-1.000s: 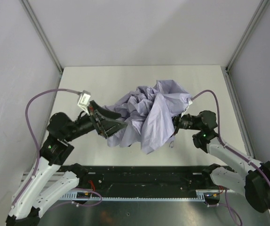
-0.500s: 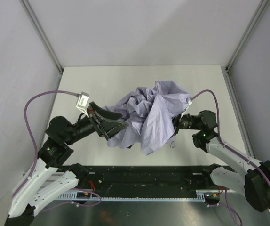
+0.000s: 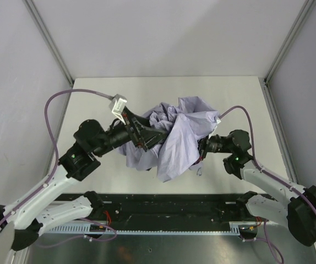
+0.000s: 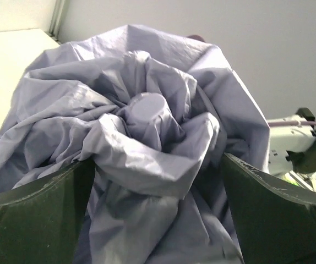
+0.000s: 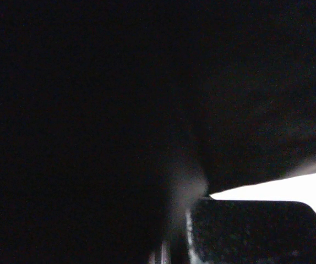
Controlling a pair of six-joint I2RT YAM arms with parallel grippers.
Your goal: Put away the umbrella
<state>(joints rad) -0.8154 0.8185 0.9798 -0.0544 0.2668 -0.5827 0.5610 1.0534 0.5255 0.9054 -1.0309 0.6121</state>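
Note:
The umbrella (image 3: pixel 183 129) is a crumpled heap of pale lavender fabric at the middle of the table, and its canopy (image 4: pixel 147 110) fills the left wrist view. My left gripper (image 3: pixel 155 140) stands open at the heap's left side, its two dark fingers (image 4: pixel 37 214) set wide around bunched folds of the cloth. My right gripper (image 3: pixel 202 149) is tucked under the canopy's right edge, shut on the umbrella. Fabric hides the exact grip point. The right wrist view is almost black, with only one dark finger (image 5: pixel 251 231) showing. A small loop strap (image 3: pixel 200 171) dangles below that gripper.
The white table (image 3: pixel 119 93) is walled in by grey panels with metal posts at the back corners. A black rail (image 3: pixel 163 206) runs along the near edge between the arm bases. Thin lavender cables (image 3: pixel 53 104) arc above both arms.
My left arm has swung right and forward, so its open fingers now straddle the canopy's left folds. The fabric has shifted slightly leftward. The right gripper has barely moved.

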